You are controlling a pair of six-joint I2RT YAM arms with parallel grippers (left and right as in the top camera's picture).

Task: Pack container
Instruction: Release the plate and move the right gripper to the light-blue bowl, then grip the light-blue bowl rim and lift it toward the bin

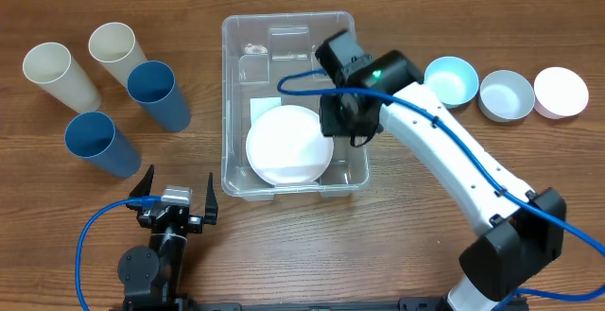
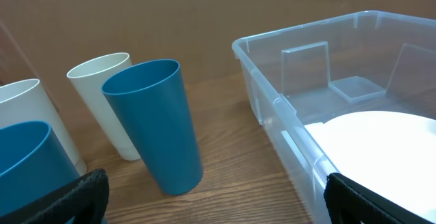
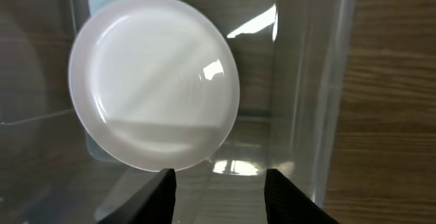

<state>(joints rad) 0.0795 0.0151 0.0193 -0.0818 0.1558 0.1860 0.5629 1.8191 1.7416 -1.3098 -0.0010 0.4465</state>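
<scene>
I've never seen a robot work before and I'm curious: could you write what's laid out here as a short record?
container: clear bin in the middle
inside it: one white plate, at the near end
to its left: two blue cups and two cream cups, upright
to its right: three bowls in a row
right gripper: over the plate, open, holding nothing
left gripper: open, holding nothing, outside the bin

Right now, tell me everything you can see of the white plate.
The plate is round, white and glossy, with a shallow well and raised rim. It lies face up and empty at the near end of the bin, partly covering a white label. The right pincer hangs open above it, not touching.
</scene>
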